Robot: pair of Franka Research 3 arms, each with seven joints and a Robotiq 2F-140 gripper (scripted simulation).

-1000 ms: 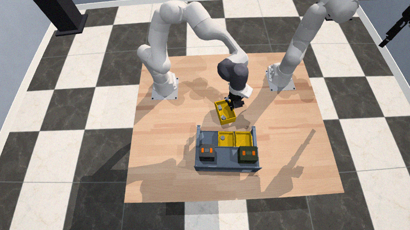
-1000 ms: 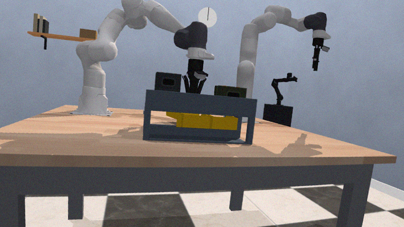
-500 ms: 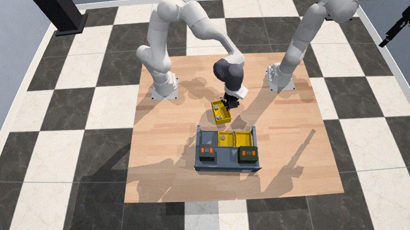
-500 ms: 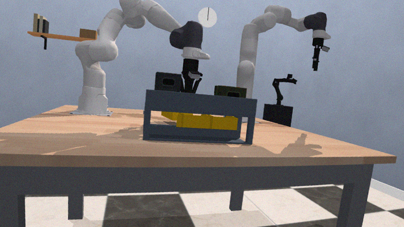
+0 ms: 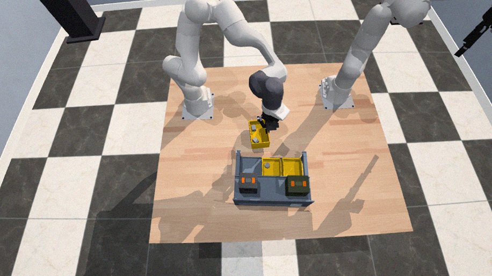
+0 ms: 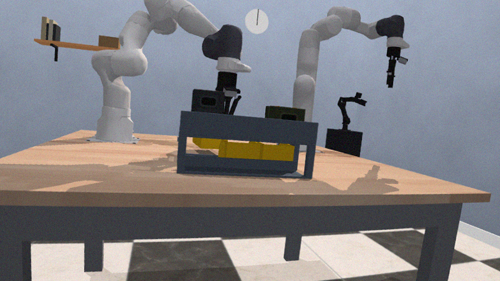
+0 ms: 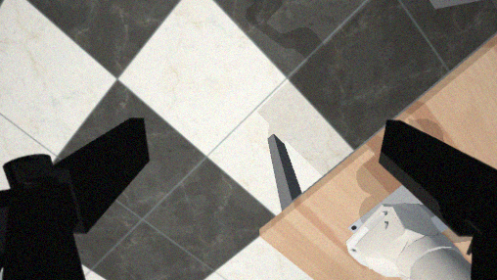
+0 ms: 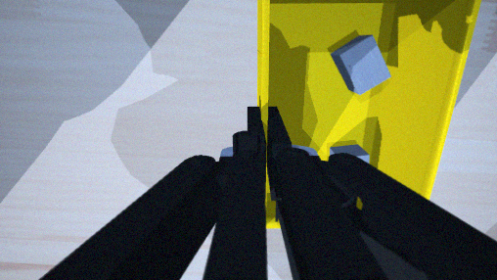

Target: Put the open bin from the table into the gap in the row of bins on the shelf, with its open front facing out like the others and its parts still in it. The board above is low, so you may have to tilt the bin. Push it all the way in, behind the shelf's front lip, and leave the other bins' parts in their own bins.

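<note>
The open yellow bin [image 5: 262, 137] [image 6: 205, 143] [image 8: 416, 98] is upright behind the shelf [image 5: 271, 194] [image 6: 245, 127], near its gap [image 5: 249, 165], with grey parts [image 5: 255, 139] [image 8: 362, 66] inside. My right gripper [image 5: 265, 126] [image 8: 261, 126] is shut on the bin's side wall; its tips straddle the rim. I cannot tell whether the bin touches the table. Two yellow bins [image 5: 271, 172] [image 5: 292, 166] stand in the row beside the gap; one holds a round grey part [image 5: 267, 165]. My left gripper [image 7: 264, 140] [image 6: 390, 86] is open and empty, high beyond the table's side.
A dark grey box [image 5: 247, 186] [image 6: 197, 107] and a dark green box [image 5: 296, 189] [image 6: 273, 112] stand on the shelf's upper board. The shelf has upright end posts [image 5: 238, 163] [image 5: 304, 165]. The right arm reaches over the wooden table [image 5: 191, 194] behind the bin.
</note>
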